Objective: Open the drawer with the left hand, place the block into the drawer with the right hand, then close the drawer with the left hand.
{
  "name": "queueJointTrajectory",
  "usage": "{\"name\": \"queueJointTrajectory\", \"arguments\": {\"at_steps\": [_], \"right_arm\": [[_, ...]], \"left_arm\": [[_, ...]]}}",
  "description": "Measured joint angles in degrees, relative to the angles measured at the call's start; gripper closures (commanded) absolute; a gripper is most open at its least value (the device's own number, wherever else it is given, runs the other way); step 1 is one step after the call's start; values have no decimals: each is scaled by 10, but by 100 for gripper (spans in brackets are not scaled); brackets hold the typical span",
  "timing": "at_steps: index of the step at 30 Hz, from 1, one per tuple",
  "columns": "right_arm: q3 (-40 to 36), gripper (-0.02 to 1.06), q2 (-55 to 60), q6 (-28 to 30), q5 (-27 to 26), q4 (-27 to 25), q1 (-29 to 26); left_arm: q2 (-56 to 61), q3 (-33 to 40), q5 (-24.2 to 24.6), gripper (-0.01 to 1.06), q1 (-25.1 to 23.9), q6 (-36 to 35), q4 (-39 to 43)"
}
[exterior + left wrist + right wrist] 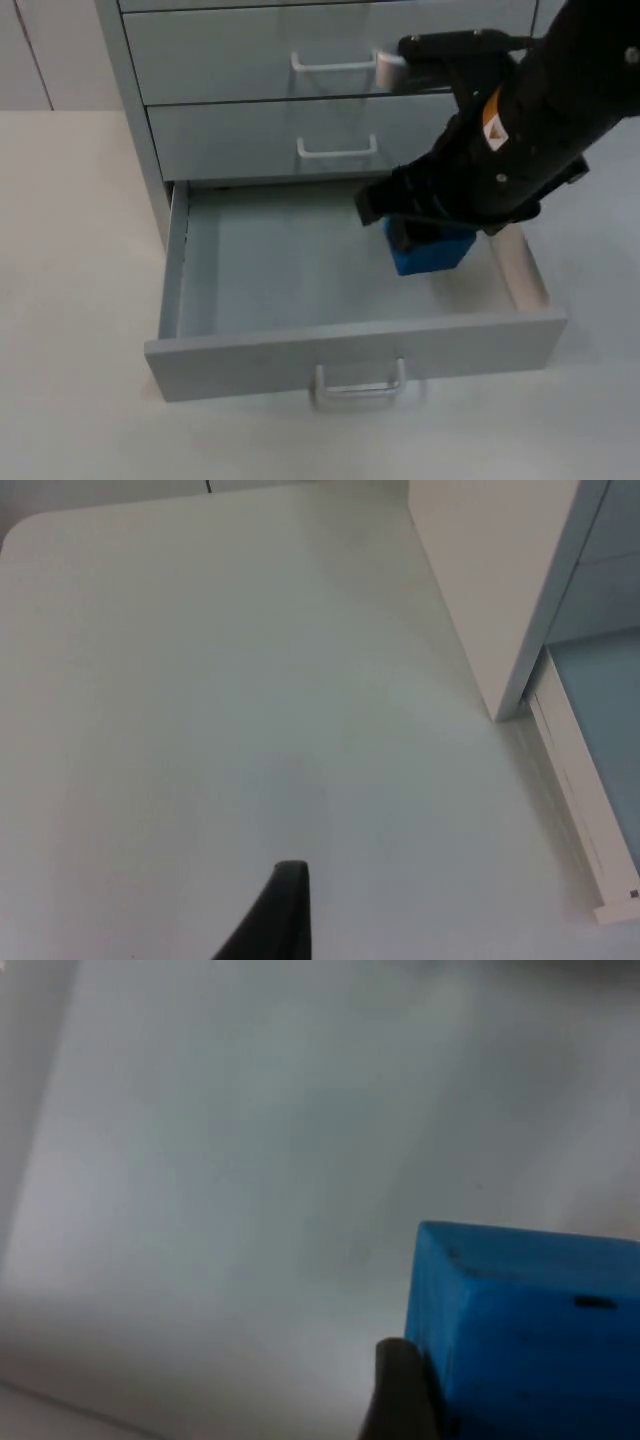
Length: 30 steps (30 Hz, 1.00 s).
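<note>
Blue block (432,254) held between fingers of right tool (420,235), inside open drawer (350,350), right side. Left tool's state untellable, over desk (200,730).

Left wrist view: white table top (220,680), bare surface under the camera, one rounded corner visible at its far end. One black fingertip (280,915) of the left gripper hangs over this surface, apart from the cabinet. Cabinet side wall (490,580) stands upright on the table, pale and plain. Just beside its front edge, the open drawer (570,780) projects outward; side panel pale, interior bluish-grey. A small dark mark near the drawer's end, possibly a label.
</note>
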<state>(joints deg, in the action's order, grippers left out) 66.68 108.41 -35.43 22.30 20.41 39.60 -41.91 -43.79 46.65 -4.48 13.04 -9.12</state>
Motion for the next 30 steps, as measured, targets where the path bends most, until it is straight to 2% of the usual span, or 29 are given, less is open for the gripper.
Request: {"name": "queueJointTrajectory", "arguments": {"at_steps": [3,4,6,8,10,11,12,14,15,16,19,27,30], "right_arm": [[0,105,31,-43,-34,36,0],[0,105,31,-43,-34,36,0],[0,104,55,-87,-42,70,0],[0,100,70,-106,-43,83,0],[0,88,75,-111,-43,87,0],[0,88,79,-114,-43,89,0],[0,81,82,-115,-43,89,0],[0,62,85,-115,-43,92,0],[0,49,85,-115,-43,92,0],[0,49,85,-116,-43,95,0],[0,32,85,-117,-45,101,0],[0,31,71,-117,-40,103,0],[0,31,27,-117,-9,106,5]], "left_arm": [[0,0,0,0,0,0,0],[0,0,0,0,0,0,0],[0,0,0,0,0,0,0],[0,0,0,0,0,0,0],[0,0,0,0,0,0,0],[0,0,-1,0,0,0,0],[0,0,-3,0,0,0,0],[0,0,-4,0,0,0,0],[0,0,-4,0,0,0,0],[0,0,-5,0,0,0,0],[0,0,-5,0,0,1,0],[0,0,-6,0,0,2,0],[0,0,-6,0,0,2,-1]]}}
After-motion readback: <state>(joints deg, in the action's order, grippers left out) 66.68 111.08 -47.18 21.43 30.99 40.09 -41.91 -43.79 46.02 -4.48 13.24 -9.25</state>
